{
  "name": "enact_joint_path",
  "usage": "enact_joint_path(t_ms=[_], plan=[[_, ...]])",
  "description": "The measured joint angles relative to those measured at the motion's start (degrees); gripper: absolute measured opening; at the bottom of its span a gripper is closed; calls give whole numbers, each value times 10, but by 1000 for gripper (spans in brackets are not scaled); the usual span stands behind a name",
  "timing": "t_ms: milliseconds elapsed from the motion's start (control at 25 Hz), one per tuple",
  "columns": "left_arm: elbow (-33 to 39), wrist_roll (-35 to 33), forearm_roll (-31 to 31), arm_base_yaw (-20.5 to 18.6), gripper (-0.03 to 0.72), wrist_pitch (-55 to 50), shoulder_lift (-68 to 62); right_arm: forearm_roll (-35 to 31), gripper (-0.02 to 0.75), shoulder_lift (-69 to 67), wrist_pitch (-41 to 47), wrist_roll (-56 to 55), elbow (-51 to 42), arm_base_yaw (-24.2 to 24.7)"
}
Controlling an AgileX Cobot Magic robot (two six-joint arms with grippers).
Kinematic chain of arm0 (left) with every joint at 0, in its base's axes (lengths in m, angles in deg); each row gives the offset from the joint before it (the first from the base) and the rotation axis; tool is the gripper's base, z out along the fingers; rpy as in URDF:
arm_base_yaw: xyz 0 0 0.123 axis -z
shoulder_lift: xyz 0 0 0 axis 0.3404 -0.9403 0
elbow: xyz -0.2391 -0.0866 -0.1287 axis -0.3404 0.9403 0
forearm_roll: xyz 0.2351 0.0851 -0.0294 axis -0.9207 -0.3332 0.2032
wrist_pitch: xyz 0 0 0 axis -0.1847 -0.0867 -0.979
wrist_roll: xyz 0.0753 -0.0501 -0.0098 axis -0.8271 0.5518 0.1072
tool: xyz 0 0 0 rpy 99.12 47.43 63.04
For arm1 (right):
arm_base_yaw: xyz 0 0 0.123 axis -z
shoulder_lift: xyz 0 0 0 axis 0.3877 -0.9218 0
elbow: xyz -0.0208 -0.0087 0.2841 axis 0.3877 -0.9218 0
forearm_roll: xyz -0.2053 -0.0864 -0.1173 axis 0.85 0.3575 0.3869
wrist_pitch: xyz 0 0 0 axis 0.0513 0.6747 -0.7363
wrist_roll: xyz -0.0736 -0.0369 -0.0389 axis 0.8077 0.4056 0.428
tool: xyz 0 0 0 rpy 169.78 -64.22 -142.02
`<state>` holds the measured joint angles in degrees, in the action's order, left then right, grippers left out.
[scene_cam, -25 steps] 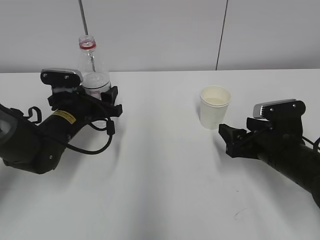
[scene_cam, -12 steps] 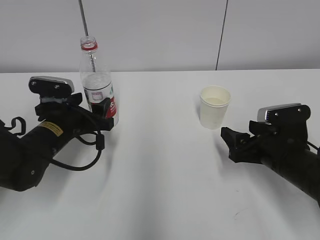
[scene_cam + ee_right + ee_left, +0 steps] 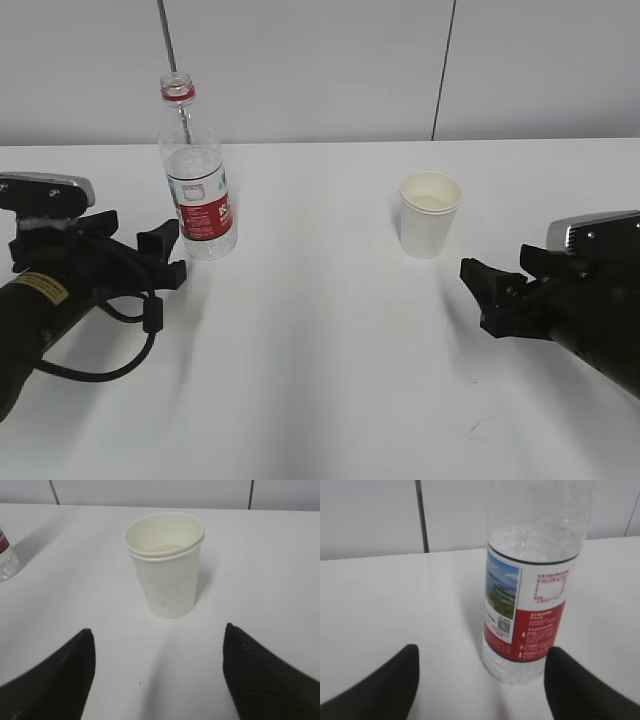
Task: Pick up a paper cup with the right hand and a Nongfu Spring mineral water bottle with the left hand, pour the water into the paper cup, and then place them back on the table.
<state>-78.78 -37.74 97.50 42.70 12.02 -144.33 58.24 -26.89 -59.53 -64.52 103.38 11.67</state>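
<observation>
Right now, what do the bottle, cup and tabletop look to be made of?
Bottle: clear thin plastic, glossy; you see through it, with a printed red-and-white label wrap, likely film.
Paper cup: matte cream paper by its look, with a rolled rim; a doubled rim line hints at two nested cups.
Table: smooth white surface with a soft sheen, probably laminate; cannot tell for sure.

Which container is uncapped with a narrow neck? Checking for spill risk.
The bottle: tall, clear, red-labelled, with an open narrow neck. The cup is short, wide-mouthed and cream-white.
</observation>
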Motion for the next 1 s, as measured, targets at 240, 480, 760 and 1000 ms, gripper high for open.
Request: enact_joint_path(t_ms=[240, 480, 760, 1000], plan=[[44, 0, 26, 0, 482, -69, 77, -7, 592, 57, 68, 0, -17, 0], [46, -7, 45, 0, 482, -255, 172, -7, 592, 146, 217, -1, -18, 0], [22, -11, 53, 0, 482, -509, 271, -7, 592, 237, 436, -25, 13, 0], [-98, -12, 36, -9, 482, -813, 312, -17, 592, 289, 727, -52, 118, 0]])
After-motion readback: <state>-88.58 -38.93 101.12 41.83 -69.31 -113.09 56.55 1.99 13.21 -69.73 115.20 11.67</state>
